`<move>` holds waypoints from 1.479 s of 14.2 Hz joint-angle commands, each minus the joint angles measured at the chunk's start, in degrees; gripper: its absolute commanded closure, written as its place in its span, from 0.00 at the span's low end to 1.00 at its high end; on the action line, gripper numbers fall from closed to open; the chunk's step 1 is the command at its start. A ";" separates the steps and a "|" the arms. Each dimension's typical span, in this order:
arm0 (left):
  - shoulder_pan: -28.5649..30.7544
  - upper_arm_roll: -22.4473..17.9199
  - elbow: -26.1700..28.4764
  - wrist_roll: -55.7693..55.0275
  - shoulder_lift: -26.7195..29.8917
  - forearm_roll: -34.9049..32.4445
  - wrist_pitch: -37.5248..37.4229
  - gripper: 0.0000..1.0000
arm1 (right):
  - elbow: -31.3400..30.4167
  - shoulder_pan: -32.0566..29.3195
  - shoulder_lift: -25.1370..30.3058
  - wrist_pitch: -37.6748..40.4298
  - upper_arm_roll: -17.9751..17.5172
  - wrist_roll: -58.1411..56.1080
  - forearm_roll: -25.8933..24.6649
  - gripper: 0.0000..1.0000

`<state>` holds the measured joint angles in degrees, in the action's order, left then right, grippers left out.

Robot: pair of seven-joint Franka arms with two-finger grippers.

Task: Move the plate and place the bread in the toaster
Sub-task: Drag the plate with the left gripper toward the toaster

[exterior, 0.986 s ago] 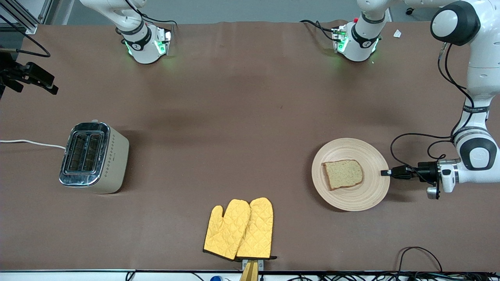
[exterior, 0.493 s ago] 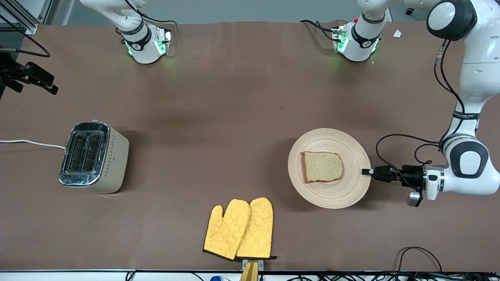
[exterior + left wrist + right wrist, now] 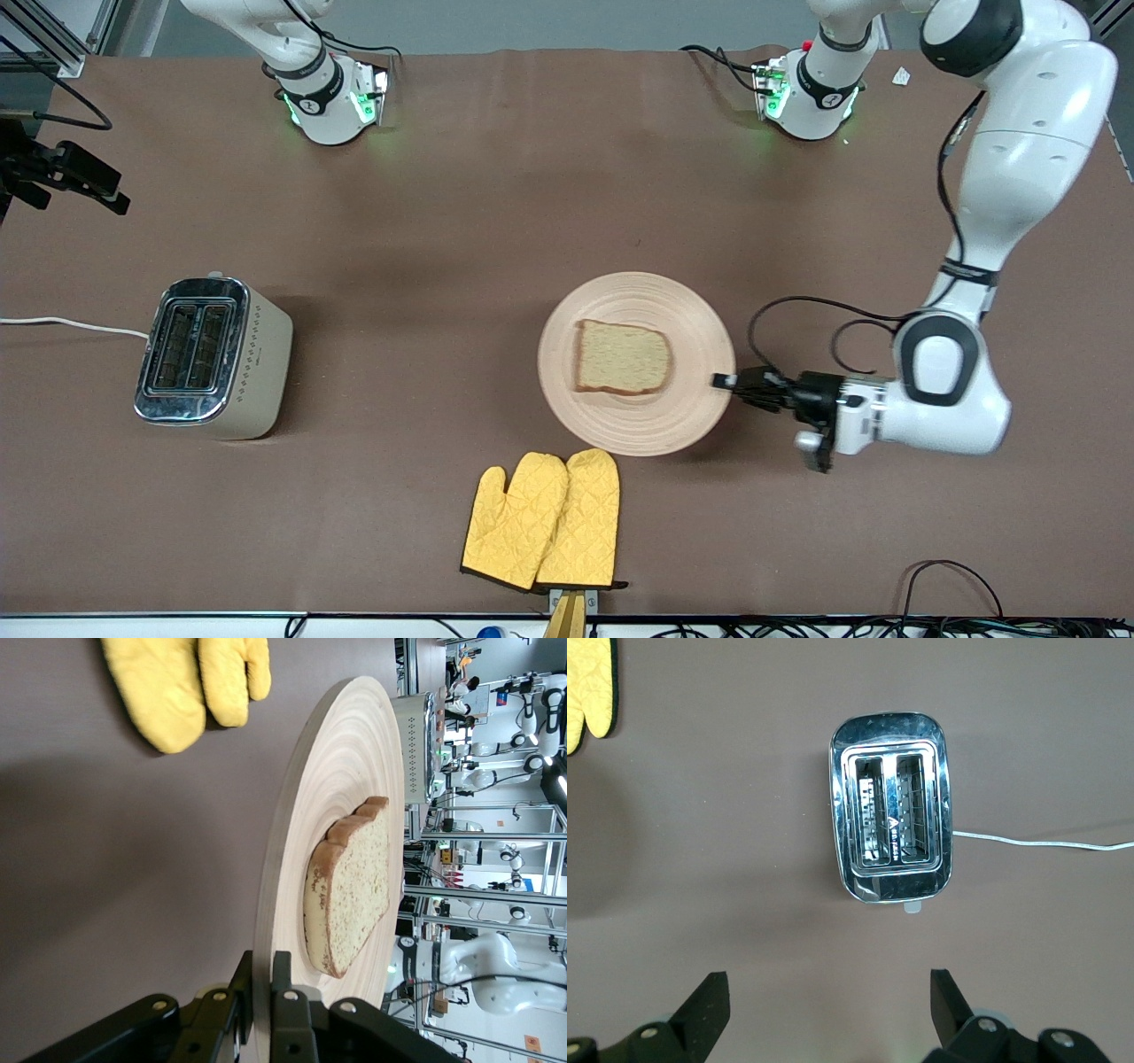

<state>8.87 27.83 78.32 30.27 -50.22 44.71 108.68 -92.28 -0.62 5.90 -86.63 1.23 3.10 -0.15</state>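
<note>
My left pincer [image 3: 728, 383] pinches the stiff round beige wooden plate [image 3: 636, 362] by its rim; the loose brown bread slice [image 3: 621, 358] could slide, while my right pincer [image 3: 828, 1010] waits open above the toaster [image 3: 891, 811].

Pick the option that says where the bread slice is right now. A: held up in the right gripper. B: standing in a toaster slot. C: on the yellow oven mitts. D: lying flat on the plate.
D: the bread lies flat on the plate, whose rim the left gripper has its fingers clamped on, while both slots of the toaster are empty.
</note>
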 commanded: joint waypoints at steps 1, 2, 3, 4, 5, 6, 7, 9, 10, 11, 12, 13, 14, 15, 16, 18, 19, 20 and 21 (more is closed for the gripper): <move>-4.36 0.65 4.20 0.32 1.01 8.52 6.78 1.00 | -0.53 -1.40 0.69 0.14 -0.79 -0.90 0.15 0.00; -6.73 0.65 4.82 0.32 0.92 10.47 9.16 1.00 | -0.53 -1.40 0.69 0.06 -0.79 -0.90 0.15 0.00; -9.46 0.65 5.00 0.32 0.83 11.45 11.88 1.00 | -0.53 -1.40 0.69 -0.03 -0.79 -0.90 0.15 0.00; -11.22 0.65 5.08 0.32 0.31 11.80 13.74 1.00 | -0.53 -1.40 0.60 -0.03 -0.79 -0.90 0.15 0.00; -13.42 0.65 5.00 0.41 -0.74 12.76 15.84 1.00 | -0.53 -1.40 0.69 -0.03 -0.79 -0.90 0.15 0.00; -15.26 0.65 5.52 0.50 -1.10 14.51 18.39 1.00 | -0.53 -1.40 0.69 -0.03 -0.79 -0.90 0.15 0.00; -16.76 0.56 6.66 0.67 -1.10 15.32 20.59 1.00 | -0.62 -1.40 0.69 -0.03 -0.79 -0.90 0.15 0.00; -18.53 0.65 9.11 0.76 -1.45 15.93 26.12 1.00 | -0.62 -1.40 0.69 0.06 -0.79 -0.90 0.15 0.00; -19.32 0.65 10.61 1.28 -1.54 16.81 29.80 1.00 | -0.62 -1.40 0.60 -0.03 -0.79 -0.90 0.15 0.00; -20.02 0.56 11.06 1.29 -1.72 17.08 31.14 1.00 | -0.62 -1.49 0.69 -0.03 -0.79 -0.90 0.15 0.00; -19.94 0.56 11.32 1.29 -1.98 17.08 31.33 1.00 | -0.62 -1.49 0.69 -0.03 -0.79 -0.90 0.15 0.00; -19.85 0.56 11.93 1.29 -1.98 17.08 31.42 0.99 | -0.62 -1.49 0.69 -0.03 -0.79 -0.90 0.15 0.00; -19.85 0.39 12.20 1.29 -2.07 17.08 31.42 0.96 | -0.62 -1.49 0.60 0.05 -0.79 -0.90 0.15 0.00; -19.68 0.38 12.73 0.59 -1.98 17.08 31.42 0.83 | -0.62 -1.49 0.60 0.06 -0.79 -0.98 0.15 0.00; -19.07 0.38 13.25 0.50 -1.55 16.99 31.42 0.63 | -0.53 -1.49 0.60 0.06 -0.79 -1.07 0.15 0.00; -17.75 0.12 13.26 0.50 -1.11 16.82 31.33 0.00 | -0.62 -1.58 0.60 0.06 -0.79 -1.07 0.15 0.00; -16.79 0.12 13.26 0.41 -0.76 16.64 31.33 0.00 | -0.53 -1.66 0.51 0.06 -0.79 -1.07 0.15 0.00; -15.21 -0.05 13.26 -1.07 0.55 16.38 31.33 0.00 | -0.53 -1.66 0.34 0.06 -0.79 -1.07 0.15 0.00; -13.28 -0.05 13.26 -3.17 1.87 16.29 31.07 0.00 | -0.27 -1.58 0.25 0.06 -0.79 -1.07 0.15 0.00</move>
<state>-7.56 27.81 89.84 29.44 -52.42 60.03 140.35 -92.29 -0.76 5.87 -86.63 1.28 2.93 -0.15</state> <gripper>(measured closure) 0.463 0.000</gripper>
